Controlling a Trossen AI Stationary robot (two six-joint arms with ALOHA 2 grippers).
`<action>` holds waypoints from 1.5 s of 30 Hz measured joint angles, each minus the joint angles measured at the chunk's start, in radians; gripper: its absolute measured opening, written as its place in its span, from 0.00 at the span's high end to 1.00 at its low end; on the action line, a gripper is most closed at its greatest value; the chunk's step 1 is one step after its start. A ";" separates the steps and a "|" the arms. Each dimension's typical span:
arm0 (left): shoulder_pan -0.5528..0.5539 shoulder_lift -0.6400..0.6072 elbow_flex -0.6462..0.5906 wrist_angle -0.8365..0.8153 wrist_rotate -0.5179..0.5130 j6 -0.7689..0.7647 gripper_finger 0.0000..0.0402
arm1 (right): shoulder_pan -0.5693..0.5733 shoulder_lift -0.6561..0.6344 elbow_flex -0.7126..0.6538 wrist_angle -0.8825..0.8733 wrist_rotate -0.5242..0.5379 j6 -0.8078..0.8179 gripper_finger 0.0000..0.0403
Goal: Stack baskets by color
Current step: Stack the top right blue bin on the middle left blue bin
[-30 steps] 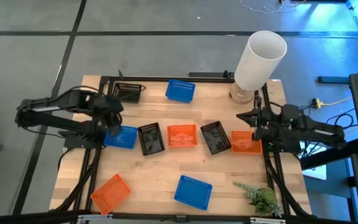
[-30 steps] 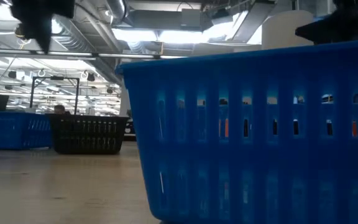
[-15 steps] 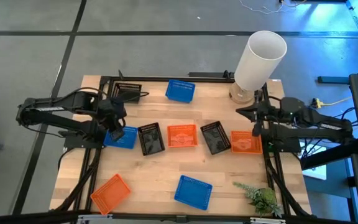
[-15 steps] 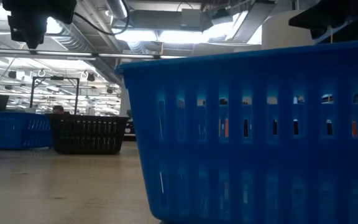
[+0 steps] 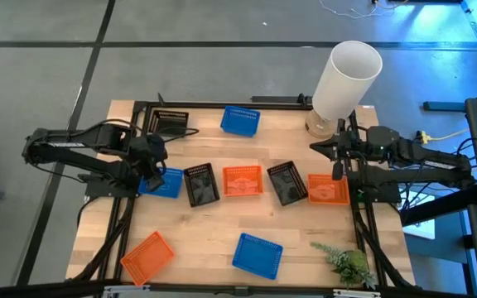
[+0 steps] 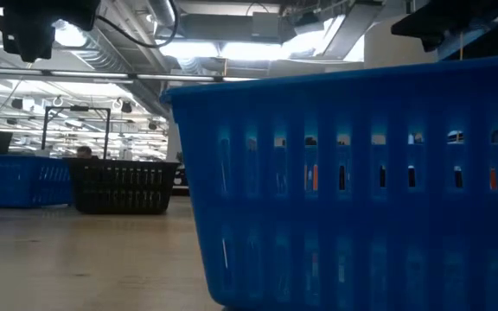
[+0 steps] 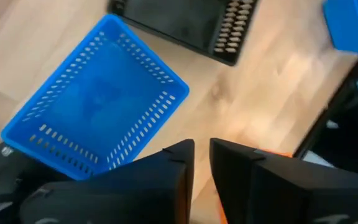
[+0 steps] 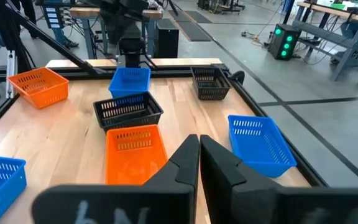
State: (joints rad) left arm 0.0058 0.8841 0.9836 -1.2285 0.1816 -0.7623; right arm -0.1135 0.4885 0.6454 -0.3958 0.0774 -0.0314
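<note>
Nine baskets lie on the wooden table (image 5: 214, 228). Blue ones are at the left (image 5: 164, 183) (image 7: 98, 109), the far middle (image 5: 239, 121) and the near middle (image 5: 257, 254). Black ones: far left (image 5: 170, 122), (image 5: 200, 184), (image 5: 286, 182). Orange ones: (image 5: 243, 180), (image 5: 325, 189) and near left (image 5: 147, 255). My left gripper (image 5: 154, 168) (image 7: 202, 155) hangs over the left blue basket's near-left rim, pointing steeply down, its fingers a narrow gap apart and holding nothing. My right gripper (image 5: 321, 151) (image 8: 199, 149) is shut and empty, high above the table's right side.
A tall white cylinder (image 5: 346, 79) stands at the far right corner. A small green plant (image 5: 346, 265) lies at the near right. Black frame rails (image 5: 222, 103) run along the table's edges. Bare wood lies between the middle row and the near baskets.
My right gripper has risen, still shut, and drifted a little toward the far edge. My left gripper has turned about its wrist over the left blue basket. No basket has moved.
</note>
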 joint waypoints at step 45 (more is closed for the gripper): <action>0.493 0.732 0.024 1.072 -0.191 1.087 0.75 | 0.000 0.133 0.264 -0.176 0.009 0.020 0.96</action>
State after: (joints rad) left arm 0.4992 1.6165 1.0080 -0.1568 -0.0090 0.3248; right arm -0.1139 0.6212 0.9089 -0.5717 0.0868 -0.0112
